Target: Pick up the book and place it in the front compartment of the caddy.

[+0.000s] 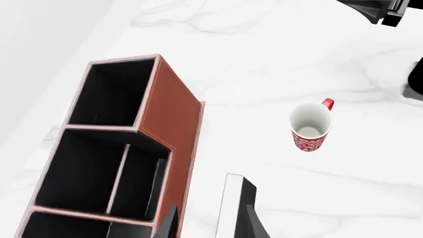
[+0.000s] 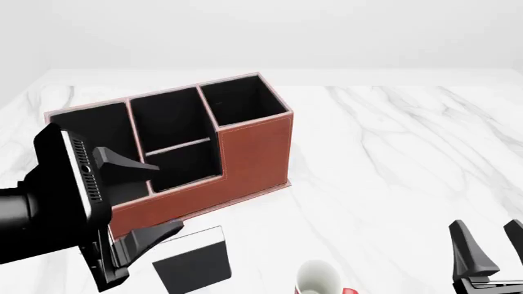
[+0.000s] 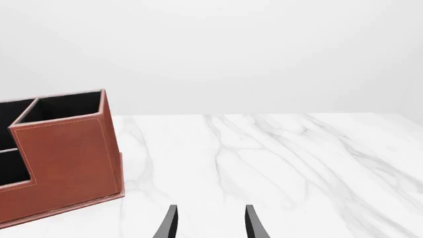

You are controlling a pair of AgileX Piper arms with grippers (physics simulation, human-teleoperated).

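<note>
The caddy [image 2: 253, 147] is a reddish-brown organiser with black compartments, standing at the left middle of the table; it also shows in the left wrist view [image 1: 175, 109] and the right wrist view [image 3: 66, 158]. The book [image 2: 192, 266], black with a white page edge, sits just in front of the caddy's low front wall. My left gripper [image 2: 168, 196] hangs over it, open. In the left wrist view the book [image 1: 230, 198] lies between the fingers of the left gripper [image 1: 211, 225], close to one finger with a gap to the other. My right gripper [image 3: 211, 225] is open and empty, low at the front right [image 2: 490, 257].
A white-and-red mug [image 2: 319, 278] stands upright on the marble table right of the book, also seen in the left wrist view [image 1: 309, 126]. The right arm [image 1: 383, 10] crosses a corner of the left wrist view.
</note>
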